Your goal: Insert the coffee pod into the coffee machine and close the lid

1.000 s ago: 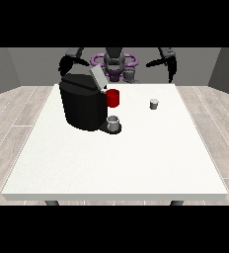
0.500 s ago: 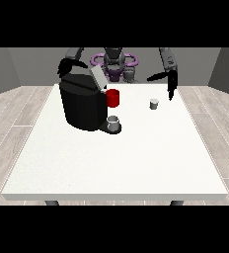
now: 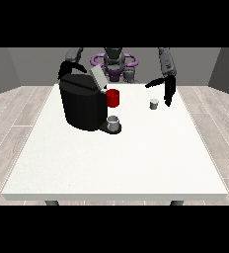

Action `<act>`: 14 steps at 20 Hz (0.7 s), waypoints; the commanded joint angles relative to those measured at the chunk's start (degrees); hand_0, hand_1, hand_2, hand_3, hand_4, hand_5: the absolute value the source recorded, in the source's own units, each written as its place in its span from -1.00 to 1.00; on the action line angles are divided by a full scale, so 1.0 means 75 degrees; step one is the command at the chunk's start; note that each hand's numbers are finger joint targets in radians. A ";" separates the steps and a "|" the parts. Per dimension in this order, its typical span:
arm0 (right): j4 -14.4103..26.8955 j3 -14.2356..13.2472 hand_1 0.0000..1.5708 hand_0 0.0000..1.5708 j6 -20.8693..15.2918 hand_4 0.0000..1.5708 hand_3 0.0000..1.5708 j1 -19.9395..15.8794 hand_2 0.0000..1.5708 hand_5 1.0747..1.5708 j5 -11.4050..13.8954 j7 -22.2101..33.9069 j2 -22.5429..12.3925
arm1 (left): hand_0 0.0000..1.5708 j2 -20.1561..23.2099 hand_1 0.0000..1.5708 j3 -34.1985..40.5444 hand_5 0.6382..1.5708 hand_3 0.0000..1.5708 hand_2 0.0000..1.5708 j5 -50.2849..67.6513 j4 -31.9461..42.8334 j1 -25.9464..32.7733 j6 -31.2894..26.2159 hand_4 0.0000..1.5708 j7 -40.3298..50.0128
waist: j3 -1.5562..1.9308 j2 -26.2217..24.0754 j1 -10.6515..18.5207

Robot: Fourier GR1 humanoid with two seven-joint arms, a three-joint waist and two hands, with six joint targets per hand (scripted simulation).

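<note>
We saw the small pale coffee pod [image 3: 154,104] standing on the white table [image 3: 116,158], well to the right of the black coffee machine [image 3: 84,104], whose lid [image 3: 97,77] was tilted up. The hand at the view's right [image 3: 167,90] hung just beside the pod, fingers spread and pointing down, thumb out sideways. Of the hand at the view's left [image 3: 65,67], behind the machine, we could not tell the fingers. A grey cup [image 3: 114,122] sat at the machine's base.

A humanoid robot [image 3: 114,62] with a grey torso and head, a purple ring-shaped frame at its hips, grey segmented arms, and black hands [image 3: 169,89] with slim black fingers.
</note>
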 commanded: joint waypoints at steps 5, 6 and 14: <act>0.0655 -0.0123 -1.00 -1.00 -0.0148 -0.45 -1.00 -0.0316 -1.00 1.00 0.0190 0.0051 -0.0110 | -0.43 0.0223 -0.43 -0.0055 1.00 -0.62 -0.23 -0.0693 0.1007 -0.0568 0.0087 -1.00 -0.0328 | 0.0000 0.0170 0.0073; 0.0669 -0.0172 -1.00 -1.00 -0.0364 -0.46 -1.00 -0.0660 -1.00 1.00 0.0273 0.0278 -0.0097 | -0.18 0.0002 -0.18 -0.0121 1.00 -0.56 -0.09 -0.0804 0.1196 -0.0558 0.0264 -1.00 -0.0380 | -0.0001 0.0158 0.0170; 0.1143 -0.0410 -1.00 -1.00 -0.0130 -0.46 -1.00 -0.0622 -1.00 1.00 0.0074 0.0024 -0.0291 | -0.24 0.0020 -0.24 -0.0748 1.00 -0.40 -0.09 -0.1849 0.1475 -0.0647 0.0550 -1.00 -0.0274 | 0.0002 -0.0007 0.0154</act>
